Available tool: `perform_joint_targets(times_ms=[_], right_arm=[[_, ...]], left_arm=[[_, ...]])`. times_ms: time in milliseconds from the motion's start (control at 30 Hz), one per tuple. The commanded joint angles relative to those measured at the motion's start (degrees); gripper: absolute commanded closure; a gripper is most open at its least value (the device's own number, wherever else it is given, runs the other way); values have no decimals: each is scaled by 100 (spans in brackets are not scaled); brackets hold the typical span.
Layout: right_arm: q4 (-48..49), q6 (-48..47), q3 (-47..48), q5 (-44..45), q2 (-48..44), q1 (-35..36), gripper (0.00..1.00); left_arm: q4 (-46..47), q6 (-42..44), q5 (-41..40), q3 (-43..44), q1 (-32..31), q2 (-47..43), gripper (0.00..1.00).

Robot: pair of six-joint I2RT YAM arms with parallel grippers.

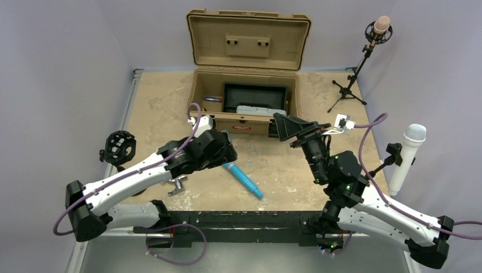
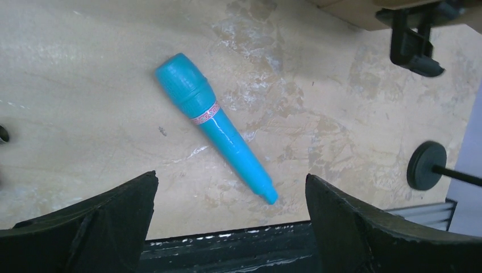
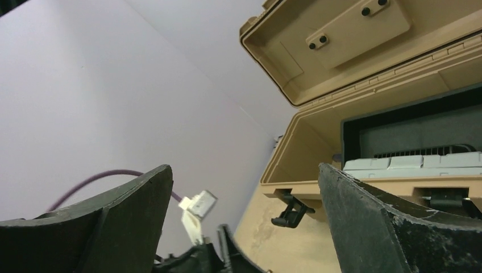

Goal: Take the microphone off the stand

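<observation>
At table [image 1: 159, 96] rear, open tan case [image 1: 227, 124] holds black tray [image 1: 254, 86]; blue microphone [image 1: 245, 181] outside.

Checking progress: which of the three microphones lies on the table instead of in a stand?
The blue microphone, flat on the tabletop below the left gripper; the white microphone and the pink-headed microphone sit in stands.

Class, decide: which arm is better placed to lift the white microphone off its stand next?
Right, probably. The white microphone stands right beside the right arm; the right gripper is open and empty. The left gripper hovers farther off, over the blue microphone.
</observation>
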Motion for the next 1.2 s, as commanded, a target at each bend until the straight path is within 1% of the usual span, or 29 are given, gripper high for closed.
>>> perform_joint_targets(times_ms=[0, 200, 300, 400, 533, 633, 700, 833, 967, 1067, 1133, 1167], right_arm=[[287, 54, 2, -157, 230, 19, 1], [296, 161, 90, -468, 547, 21, 1], [311, 192, 210, -625, 771, 21, 1], [288, 149, 406, -775, 1049, 19, 1], [343, 127, 549, -1166, 1459, 22, 1], [375, 148, 648, -1389, 1745, 27, 1], [364, 115, 730, -1512, 1914, 22, 1], [365, -56, 948, -1856, 2229, 27, 1], [633, -187, 1074, -2619, 2537, 32, 1], [1040, 155, 1270, -3327, 2952, 117, 1], [1511, 450, 1446, -3868, 3390, 321, 2], [1698, 601, 1617, -3987, 3605, 485, 2]], left_arm=[[232, 1372, -6, 15, -31, -772, 1], [933, 2636, 599, -77, -22, -1954, 2], [686, 2967, 595, 271, -22, -2294, 2], [-118, 3108, 156, 805, -22, -2434, 4], [-1227, 3087, -793, 1531, -22, -2592, 7], [-1957, 3091, -1556, 2064, -22, -2716, 7], [-2240, 3183, -1829, 2262, -22, -2808, 7], [-2676, 3275, -2115, 2684, -22, -2870, 7], [-3338, 3158, -2681, 3199, -22, -2782, 7], [-3876, 3071, -3018, 3556, -22, -2701, 7], [-4128, 3054, -3141, 3773, -22, -2671, 7], [-4242, 3052, -3203, 3876, -22, -2661, 7]])
